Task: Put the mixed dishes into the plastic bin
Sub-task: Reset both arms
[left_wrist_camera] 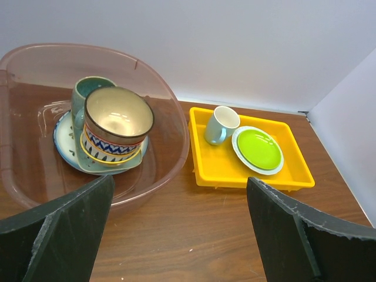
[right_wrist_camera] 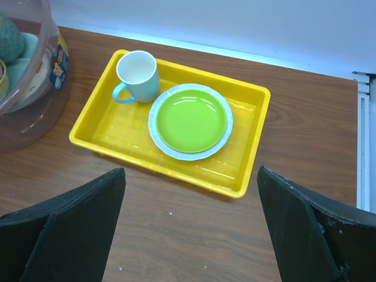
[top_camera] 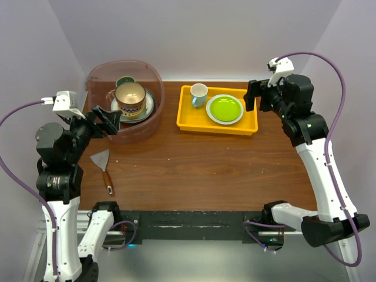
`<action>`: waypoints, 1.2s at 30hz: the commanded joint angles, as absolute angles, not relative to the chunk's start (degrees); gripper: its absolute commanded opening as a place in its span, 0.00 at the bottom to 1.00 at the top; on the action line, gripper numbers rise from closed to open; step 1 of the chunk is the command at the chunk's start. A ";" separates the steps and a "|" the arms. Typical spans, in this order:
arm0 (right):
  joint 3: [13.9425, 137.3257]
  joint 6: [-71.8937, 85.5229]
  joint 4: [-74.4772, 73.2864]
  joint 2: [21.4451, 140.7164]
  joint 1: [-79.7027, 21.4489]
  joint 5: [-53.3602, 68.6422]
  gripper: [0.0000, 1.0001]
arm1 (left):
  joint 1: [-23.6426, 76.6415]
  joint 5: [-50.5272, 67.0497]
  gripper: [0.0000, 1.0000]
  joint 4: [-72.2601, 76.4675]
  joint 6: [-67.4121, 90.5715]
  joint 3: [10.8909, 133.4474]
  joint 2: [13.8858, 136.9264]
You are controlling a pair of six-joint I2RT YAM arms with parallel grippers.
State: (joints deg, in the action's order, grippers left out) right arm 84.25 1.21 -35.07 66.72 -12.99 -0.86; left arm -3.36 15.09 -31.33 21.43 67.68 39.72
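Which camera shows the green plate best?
The right wrist view: the green plate sits whole and large mid-frame, beside the cup in the yellow tray. The left wrist view shows it smaller, at a slant; the top view shows it whole but small.

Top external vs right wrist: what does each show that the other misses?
Only top external: the scraper on the table, and the left gripper, open. Only right wrist: a sticker on the plastic bin wall. Both: yellow tray, cup, lime-green plate, part of the bin.
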 commanded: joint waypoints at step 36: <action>82.62 2.99 -33.05 65.13 -12.74 -0.70 0.98 | -3.52 14.68 1.00 -30.23 19.86 66.53 39.20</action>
